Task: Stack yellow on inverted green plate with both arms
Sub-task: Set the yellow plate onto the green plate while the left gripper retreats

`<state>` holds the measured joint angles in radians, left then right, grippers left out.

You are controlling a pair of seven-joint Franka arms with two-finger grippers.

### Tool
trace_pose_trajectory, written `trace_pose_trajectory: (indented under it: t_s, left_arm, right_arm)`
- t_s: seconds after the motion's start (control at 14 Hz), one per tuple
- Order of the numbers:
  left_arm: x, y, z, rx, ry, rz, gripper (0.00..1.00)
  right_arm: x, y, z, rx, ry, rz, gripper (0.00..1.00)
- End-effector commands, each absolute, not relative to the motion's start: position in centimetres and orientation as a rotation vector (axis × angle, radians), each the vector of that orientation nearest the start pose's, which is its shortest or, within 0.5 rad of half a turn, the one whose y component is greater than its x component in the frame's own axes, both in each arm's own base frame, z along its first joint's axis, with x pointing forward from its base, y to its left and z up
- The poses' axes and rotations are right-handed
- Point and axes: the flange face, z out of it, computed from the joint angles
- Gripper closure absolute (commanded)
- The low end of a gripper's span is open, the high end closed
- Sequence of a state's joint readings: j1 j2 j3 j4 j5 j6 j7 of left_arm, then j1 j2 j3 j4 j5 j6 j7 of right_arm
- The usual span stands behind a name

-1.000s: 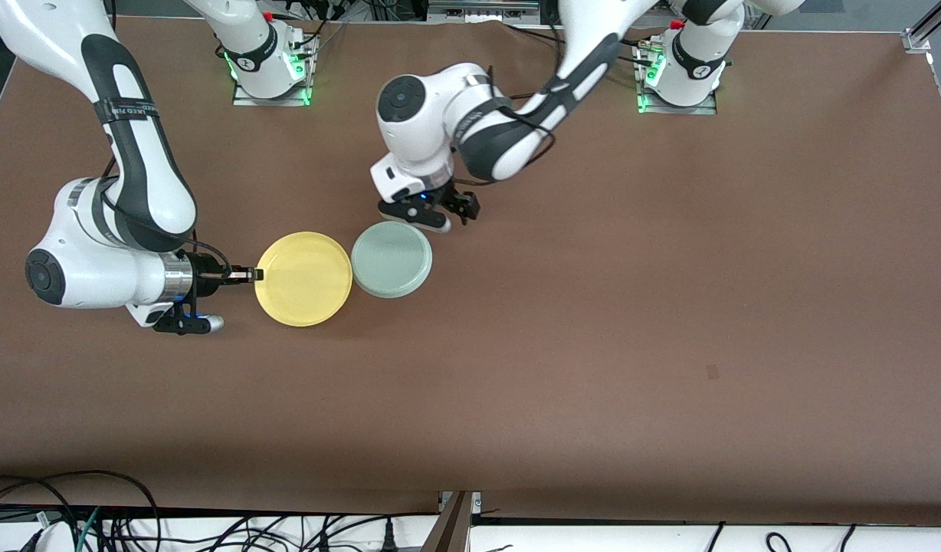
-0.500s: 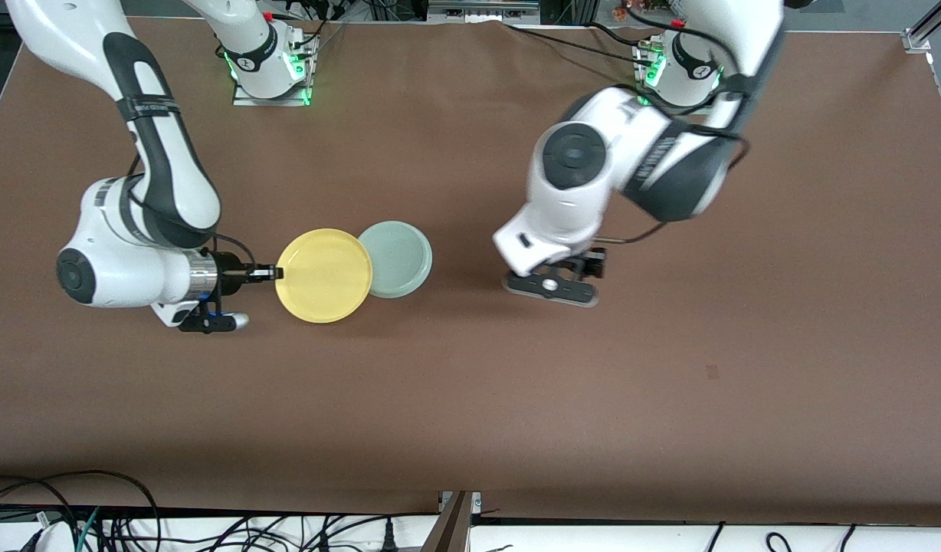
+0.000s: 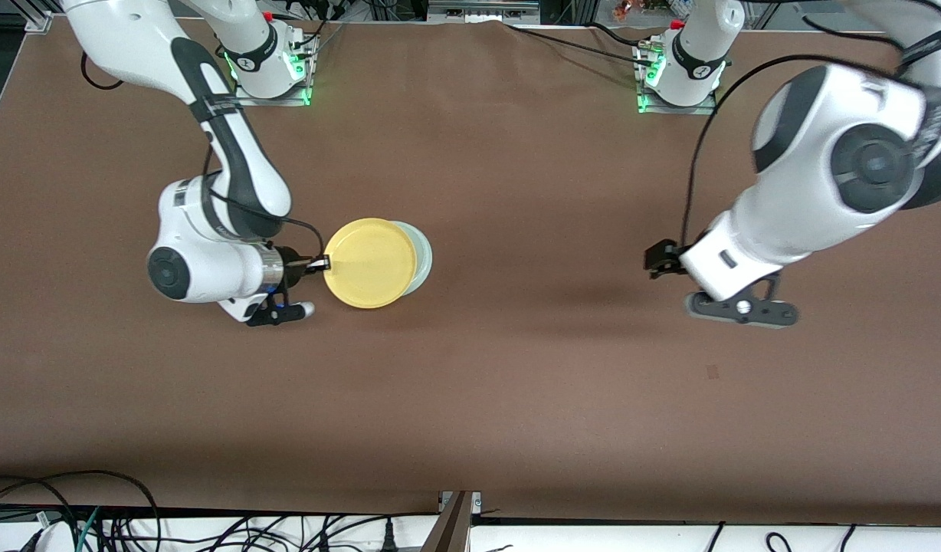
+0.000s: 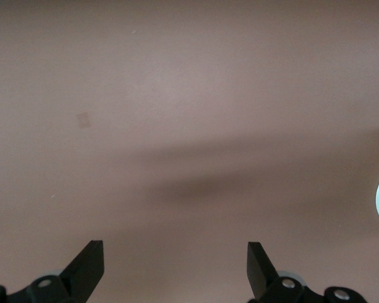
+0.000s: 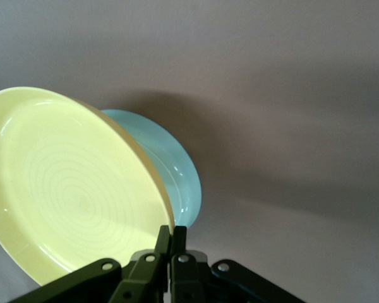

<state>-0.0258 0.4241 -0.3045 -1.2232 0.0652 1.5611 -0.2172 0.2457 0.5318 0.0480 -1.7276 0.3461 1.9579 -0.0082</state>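
The yellow plate [image 3: 369,262] is right side up and covers most of the pale green plate [image 3: 423,257], which lies on the table. Only a crescent of the green plate shows at the edge toward the left arm's end. My right gripper [image 3: 322,264] is shut on the yellow plate's rim at the edge toward the right arm's end. The right wrist view shows its fingers [image 5: 171,237] pinching the yellow rim [image 5: 69,189] with the green plate [image 5: 177,170] under it. I cannot tell if the plates touch. My left gripper [image 3: 660,259] is open and empty over bare table [image 4: 175,265].
The brown table [image 3: 516,399] has a small darker mark [image 3: 713,372] nearer the front camera, toward the left arm's end. Both arm bases stand along the edge farthest from the front camera. Cables hang below the table's front edge.
My right gripper has carried the yellow plate sideways from beside the green plate to over it. My left gripper has pulled away from the green plate toward the left arm's end of the table.
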Motion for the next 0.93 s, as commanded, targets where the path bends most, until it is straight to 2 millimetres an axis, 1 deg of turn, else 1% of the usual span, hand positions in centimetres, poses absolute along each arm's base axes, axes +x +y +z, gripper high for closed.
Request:
trace_pose_trajectory:
  t_s: [0.0, 0.07, 0.21, 0.36, 0.43, 0.57, 0.71, 0.86]
  left_arm:
    - [62.7, -14.3, 56.8, -3.176, 0.164, 0.142, 0.0]
    - [61.8, -13.2, 58.3, -3.169, 0.172, 0.113, 0.0]
    - [59.4, -11.5, 60.0, -3.145, 0.137, 0.091, 0.0]
    - [56.9, -10.9, 60.9, -3.12, 0.117, 0.077, 0.0]
    - [56.1, -10.4, 61.2, -3.113, 0.101, 0.077, 0.0]
    - [55.0, -9.8, 61.4, -3.106, 0.08, 0.076, 0.0]
    - [54.7, -9.1, 61.4, -3.102, 0.061, 0.074, 0.0]
    - [54.4, -7.6, 61.0, -3.099, 0.013, 0.052, 0.0]
  right_arm:
    - [58.0, 20.2, 24.9, -2.826, -0.126, 0.509, 1.0]
    - [57.5, 20.0, 25.0, -2.826, -0.125, 0.52, 1.0]
    - [56.2, 19.6, 24.3, -2.83, -0.118, 0.548, 1.0]
    - [55.2, 19.3, 23.3, -2.839, -0.107, 0.544, 1.0]
    - [54.9, 19.8, 23.0, -2.842, -0.115, 0.529, 1.0]
    - [54.6, 20.6, 22.3, -2.849, -0.128, 0.498, 1.0]
    - [54.4, 21.5, 22.0, -2.855, -0.143, 0.474, 1.0]
    - [54.5, 21.7, 21.7, -2.858, -0.141, 0.454, 1.0]
